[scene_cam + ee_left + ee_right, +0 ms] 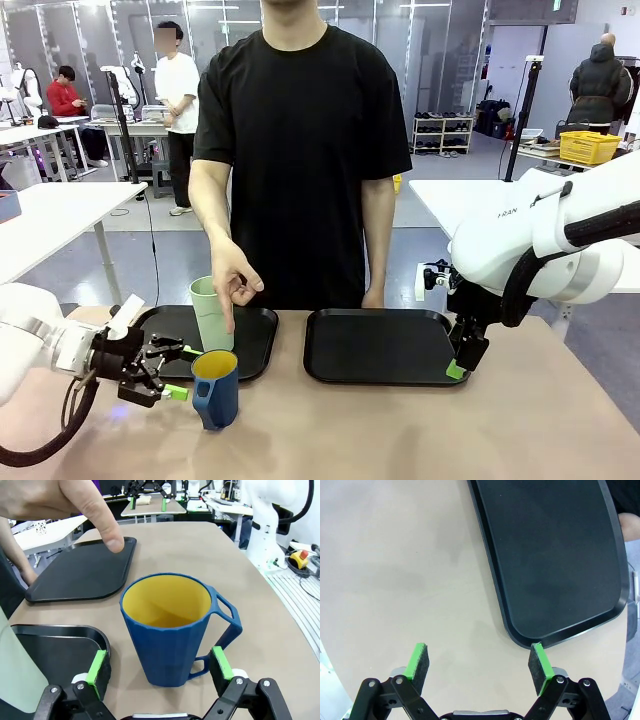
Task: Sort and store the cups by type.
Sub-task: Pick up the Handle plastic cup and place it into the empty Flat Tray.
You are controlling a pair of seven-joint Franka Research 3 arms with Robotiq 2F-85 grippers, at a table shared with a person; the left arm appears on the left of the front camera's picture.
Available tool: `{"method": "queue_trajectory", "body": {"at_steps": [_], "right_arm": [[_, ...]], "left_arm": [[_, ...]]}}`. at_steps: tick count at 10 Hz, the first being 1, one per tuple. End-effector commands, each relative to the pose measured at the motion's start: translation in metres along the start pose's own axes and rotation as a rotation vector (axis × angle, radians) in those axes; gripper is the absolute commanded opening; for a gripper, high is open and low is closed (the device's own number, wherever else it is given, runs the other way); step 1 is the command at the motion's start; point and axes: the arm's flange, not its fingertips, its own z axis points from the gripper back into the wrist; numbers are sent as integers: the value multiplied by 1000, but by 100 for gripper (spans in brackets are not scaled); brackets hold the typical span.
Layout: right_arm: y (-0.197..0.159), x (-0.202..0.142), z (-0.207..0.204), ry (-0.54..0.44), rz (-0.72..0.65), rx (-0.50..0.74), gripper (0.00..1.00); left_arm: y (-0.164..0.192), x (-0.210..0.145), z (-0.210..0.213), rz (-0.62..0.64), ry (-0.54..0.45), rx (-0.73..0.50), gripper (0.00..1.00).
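Mug [215, 388] just ahead of wide-open left gripper [184, 372], contact hard to judge; tumbler [205, 315] partly hidden behind hand [235, 280]; right gripper [480, 662] agape, empty, at tray [555, 555] corner.

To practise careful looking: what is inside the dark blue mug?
The dark blue mug shows only bare yellow walls, no contents seen. Its near wall hides part of the bottom.

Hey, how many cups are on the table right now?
2. A mint-green tumbler stands on the left tray; a blue mug stands on the table at its near edge. None seems hidden.
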Motion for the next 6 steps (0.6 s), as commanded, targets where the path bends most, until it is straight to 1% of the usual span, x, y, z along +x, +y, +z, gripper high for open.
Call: {"method": "queue_trajectory", "body": {"at_steps": [1,6], "right_arm": [[2,-3,1,3,8,-7,100],[2,-3,1,3,8,-7,100]], "left_arm": [[8,-2,-10,8,8,40,100],[7,-6,-25,11,-2,21,100]]}}
